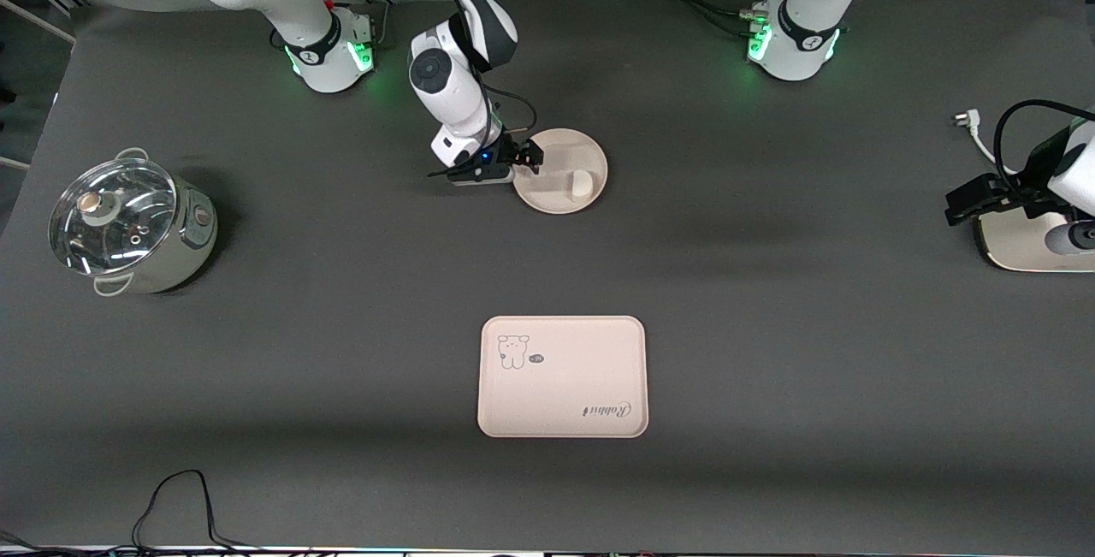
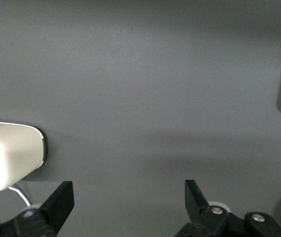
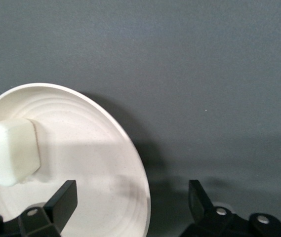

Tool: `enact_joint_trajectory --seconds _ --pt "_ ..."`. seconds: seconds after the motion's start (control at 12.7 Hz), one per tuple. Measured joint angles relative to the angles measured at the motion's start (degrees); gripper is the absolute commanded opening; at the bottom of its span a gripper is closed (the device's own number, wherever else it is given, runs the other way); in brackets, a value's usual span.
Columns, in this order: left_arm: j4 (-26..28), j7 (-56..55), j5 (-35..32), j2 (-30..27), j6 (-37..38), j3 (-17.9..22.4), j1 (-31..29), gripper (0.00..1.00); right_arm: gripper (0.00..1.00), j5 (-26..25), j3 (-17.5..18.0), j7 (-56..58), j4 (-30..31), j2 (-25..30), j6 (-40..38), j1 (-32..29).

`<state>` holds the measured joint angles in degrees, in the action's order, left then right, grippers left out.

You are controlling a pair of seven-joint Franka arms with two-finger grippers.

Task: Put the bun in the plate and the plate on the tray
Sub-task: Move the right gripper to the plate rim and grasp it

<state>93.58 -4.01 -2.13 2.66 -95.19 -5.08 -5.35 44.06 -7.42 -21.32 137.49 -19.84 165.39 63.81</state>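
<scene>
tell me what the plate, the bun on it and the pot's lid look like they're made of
Plate: probably matte ceramic or melamine; cream, with faint concentric rings and no gloss.
Bun: soft-looking, maybe foam or dough; smooth, dull off-white, with rounded corners.
Pot lid: clear glass with a metal rim; you see through it, and it carries bright reflections. The pot's body looks like smooth cream plastic or enamel.

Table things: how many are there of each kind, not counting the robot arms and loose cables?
Bun: 1
Round plate: 1
Rectangular tray: 1
Pot with glass lid: 1
White appliance at the left arm's end of the table: 1
Total: 5
</scene>
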Motion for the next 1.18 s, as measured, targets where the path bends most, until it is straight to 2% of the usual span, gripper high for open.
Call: enact_joint_trajectory --seconds 0.16,0.55,0.63,1.02,1.18 --pt "-0.01 0.00 0.00 0.00 0.00 0.05 0.00 1.00 0.97 0.32 0.14 0.00 -0.01 -1.04 0.83 0.24" --pt "-0.40 0.00 0.00 0.00 -0.03 -0.08 0.01 1.00 0.27 0.76 0.16 0.00 -0.05 -1.41 0.92 0.24" --pt "-0.40 0.00 0.00 0.01 -0.03 -0.06 0.01 1.00 0.18 0.79 0.16 0.00 -0.13 -1.41 0.92 0.24" --pt "-0.40 0.00 0.00 0.05 -0.03 0.01 0.01 1.00 0.00 0.86 0.18 0.00 -0.43 -1.09 -0.38 0.23" --pt "-0.40 0.00 0.00 0.06 0.00 0.02 0.01 1.00 0.00 0.89 0.17 0.01 -0.47 -0.57 -0.78 0.22"
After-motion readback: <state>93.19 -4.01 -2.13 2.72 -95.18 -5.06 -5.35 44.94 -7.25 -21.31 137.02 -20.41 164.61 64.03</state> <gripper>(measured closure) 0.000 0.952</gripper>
